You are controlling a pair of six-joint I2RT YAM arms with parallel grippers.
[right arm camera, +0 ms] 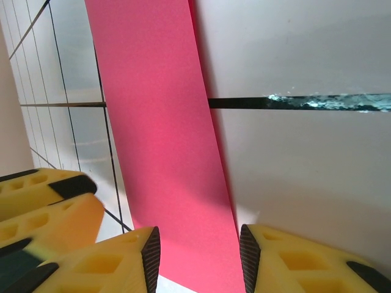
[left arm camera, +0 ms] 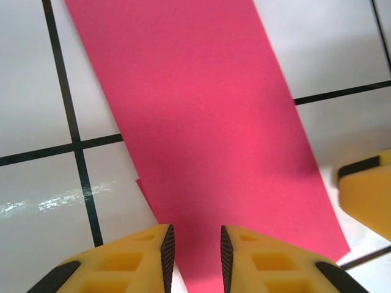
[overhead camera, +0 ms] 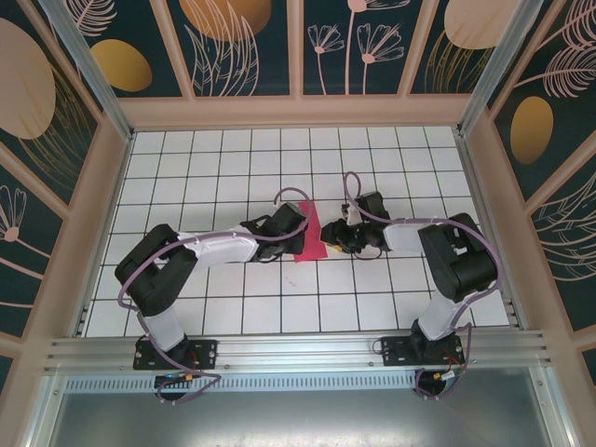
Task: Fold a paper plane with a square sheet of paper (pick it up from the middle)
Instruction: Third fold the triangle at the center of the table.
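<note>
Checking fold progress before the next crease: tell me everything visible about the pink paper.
The pink paper is plain matte magenta and unmarked. It is a long narrow band with straight edges, lying flat mid-table on the white tiled table. In the left wrist view a sliver of a lower layer peeks out along one edge, so it looks folded over. The left gripper and right gripper stand over opposite sides, jaws apart; contact can't be told.

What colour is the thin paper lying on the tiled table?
Plain magenta-pink paper; left wrist view shows it best.
</note>
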